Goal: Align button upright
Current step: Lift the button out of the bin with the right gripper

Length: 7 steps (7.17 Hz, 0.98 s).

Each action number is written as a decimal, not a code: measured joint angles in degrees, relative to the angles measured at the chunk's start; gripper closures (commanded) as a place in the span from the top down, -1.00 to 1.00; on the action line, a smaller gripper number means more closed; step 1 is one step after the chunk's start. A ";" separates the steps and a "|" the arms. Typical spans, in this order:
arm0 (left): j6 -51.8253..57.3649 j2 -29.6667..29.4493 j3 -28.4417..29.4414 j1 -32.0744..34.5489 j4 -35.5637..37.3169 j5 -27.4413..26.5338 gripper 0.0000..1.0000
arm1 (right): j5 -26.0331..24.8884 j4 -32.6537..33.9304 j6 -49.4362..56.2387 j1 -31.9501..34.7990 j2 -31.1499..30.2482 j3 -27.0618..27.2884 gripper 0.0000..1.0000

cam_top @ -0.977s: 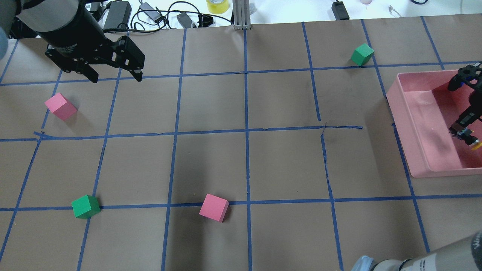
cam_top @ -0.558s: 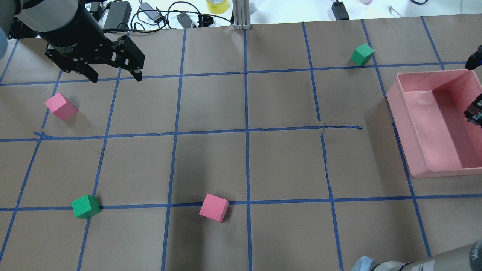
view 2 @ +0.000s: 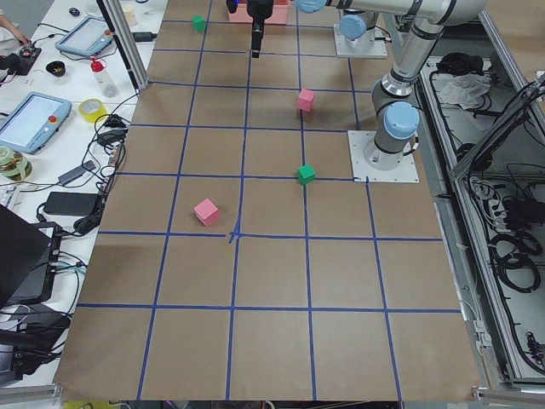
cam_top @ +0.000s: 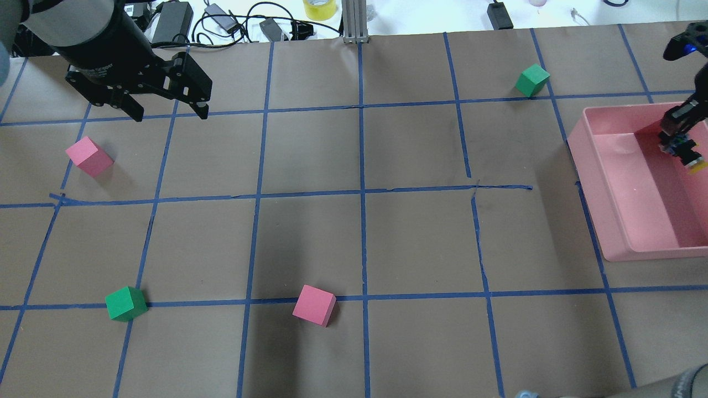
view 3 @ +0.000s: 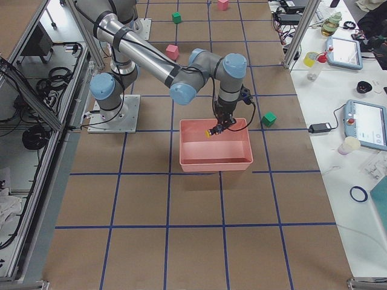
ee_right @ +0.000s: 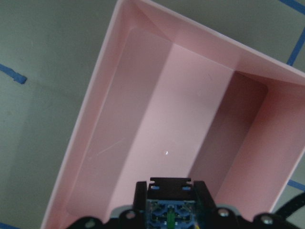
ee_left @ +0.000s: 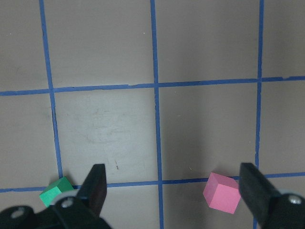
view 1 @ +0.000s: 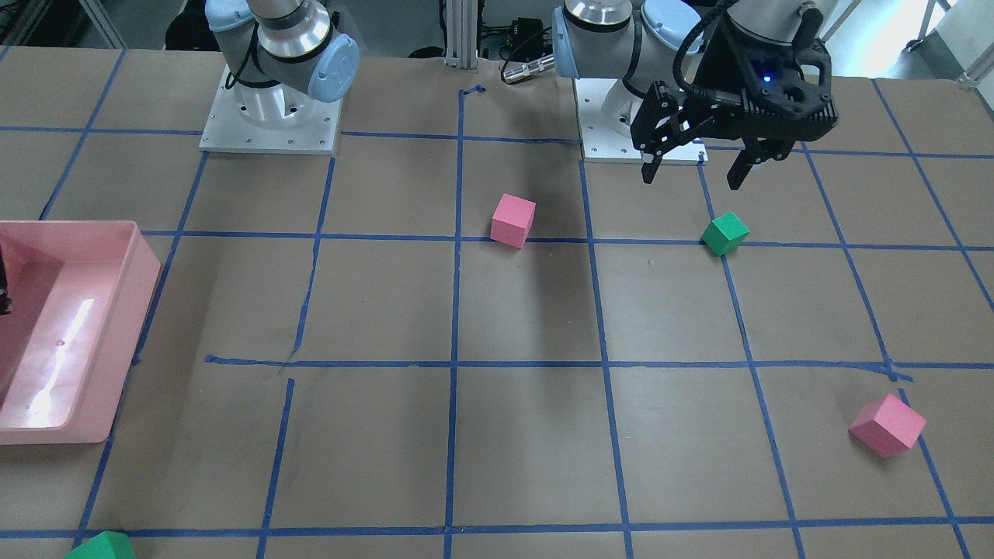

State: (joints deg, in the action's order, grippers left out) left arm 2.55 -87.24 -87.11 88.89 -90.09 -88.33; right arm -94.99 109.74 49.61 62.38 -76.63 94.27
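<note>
My right gripper (cam_top: 678,139) is shut on the button (cam_top: 688,155) and holds it in the air over the pink bin (cam_top: 596,182). The button's yellow cap (cam_top: 698,164) points sideways and down, not upright. In the exterior right view the button (view 3: 210,132) hangs above the bin's far end. In the right wrist view its body (ee_right: 170,213) sits between the fingers with the bin (ee_right: 190,109) below. My left gripper (cam_top: 167,113) is open and empty, hovering at the far left; it also shows in the front view (view 1: 691,177).
Two pink cubes (cam_top: 88,156) (cam_top: 314,305) and two green cubes (cam_top: 126,303) (cam_top: 532,80) lie on the brown, blue-taped table. In the left wrist view a pink cube (ee_left: 221,192) and a green cube (ee_left: 56,191) lie below the open fingers. Cables sit beyond the far edge.
My right gripper, with the button in it, swung out past the view's right edge and came back, now further toward the bin's far end. The left arm has not moved.
</note>
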 measured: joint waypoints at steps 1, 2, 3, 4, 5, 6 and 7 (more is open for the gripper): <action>0.02 -0.03 0.01 -0.02 0.00 0.00 1.00 | -0.01 -0.04 -6.94 4.30 0.13 -0.20 -1.00; 0.05 -0.01 0.01 -0.03 0.00 -0.04 1.00 | 0.11 -0.05 -13.95 9.12 0.71 -0.63 -1.00; 0.10 0.01 0.01 -0.03 0.00 -0.14 1.00 | 0.24 -0.19 -20.21 13.94 1.91 -1.55 -1.00; 0.16 0.04 0.01 -0.06 0.00 -0.24 1.00 | 0.65 -0.41 -26.26 18.76 3.74 -2.97 -1.00; 0.22 0.05 0.01 -0.09 0.00 -0.31 1.00 | 1.67 -0.54 -32.22 23.17 5.97 -4.85 -1.00; 0.25 0.03 0.01 -0.11 0.00 -0.34 1.00 | 2.72 -0.79 -36.43 26.51 8.14 -7.02 -1.00; 0.26 0.02 0.01 -0.12 0.00 -0.35 1.00 | 3.24 -1.13 -40.02 29.57 10.19 -9.20 -1.00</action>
State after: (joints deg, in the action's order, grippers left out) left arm 2.81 -87.22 -87.10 88.78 -90.09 -88.68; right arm -91.75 108.61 9.60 91.95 -66.45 85.07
